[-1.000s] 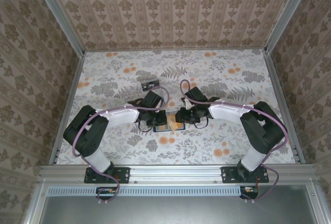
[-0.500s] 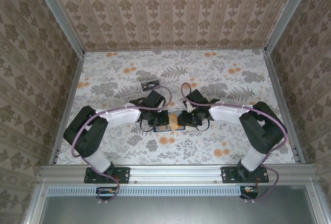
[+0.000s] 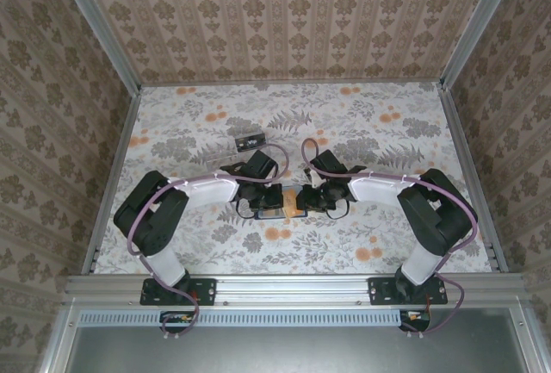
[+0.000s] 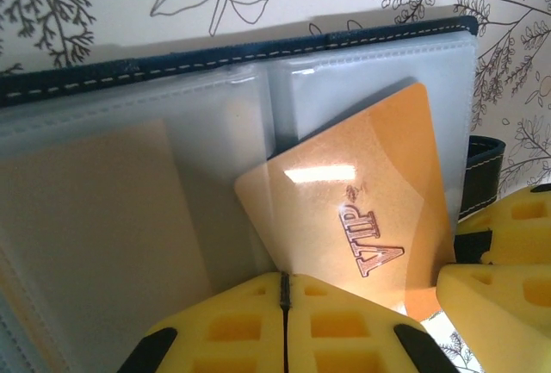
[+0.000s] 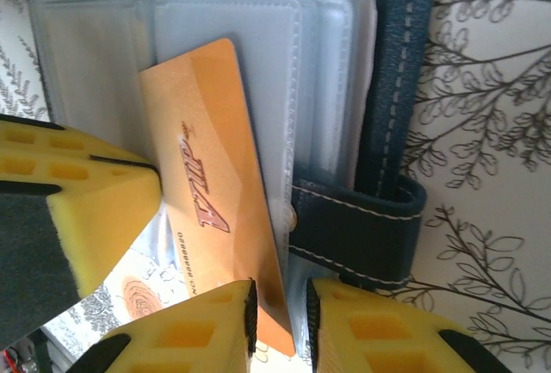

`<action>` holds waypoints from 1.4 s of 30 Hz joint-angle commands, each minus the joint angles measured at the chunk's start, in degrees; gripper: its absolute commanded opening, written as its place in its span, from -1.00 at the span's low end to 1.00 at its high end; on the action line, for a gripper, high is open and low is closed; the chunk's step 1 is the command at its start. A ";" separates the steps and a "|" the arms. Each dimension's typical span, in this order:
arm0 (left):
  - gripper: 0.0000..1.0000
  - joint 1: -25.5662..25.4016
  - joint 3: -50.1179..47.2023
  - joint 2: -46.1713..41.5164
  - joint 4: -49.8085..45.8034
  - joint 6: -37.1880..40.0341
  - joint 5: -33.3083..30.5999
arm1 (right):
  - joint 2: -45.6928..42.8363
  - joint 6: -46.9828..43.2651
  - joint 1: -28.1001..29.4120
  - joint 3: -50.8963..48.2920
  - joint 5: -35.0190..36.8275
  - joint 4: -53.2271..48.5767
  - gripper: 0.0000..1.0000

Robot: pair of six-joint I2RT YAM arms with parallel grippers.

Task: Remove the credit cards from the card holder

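Note:
The card holder (image 3: 269,205) lies open on the flowered table; its navy edge (image 4: 172,65) and closing tab (image 5: 362,226) show. One orange credit card (image 4: 362,201) marked VIP sticks halfway out of a clear sleeve, tilted. My left gripper (image 4: 284,280) is shut, its tips resting on the sleeve page beside the card. My right gripper (image 5: 280,291) straddles the card's (image 5: 207,132) outer corner with a narrow gap; the card lies against one pad, with the sleeve edge beside the other. The two grippers (image 3: 277,196) (image 3: 305,200) meet over the holder.
A small dark and clear object (image 3: 250,141) lies behind the left arm. Patterned walls and metal rails (image 3: 116,175) close in the table on three sides. Open tabletop (image 3: 379,132) stretches behind and beside the arms.
The right gripper's jaws have narrowed around the card's corner. Both wrists have shifted slightly over the holder.

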 commanded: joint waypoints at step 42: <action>-0.87 -0.47 -0.37 1.67 -1.88 0.62 -0.40 | -5.41 -0.69 -2.91 -2.64 -4.34 -0.59 -0.48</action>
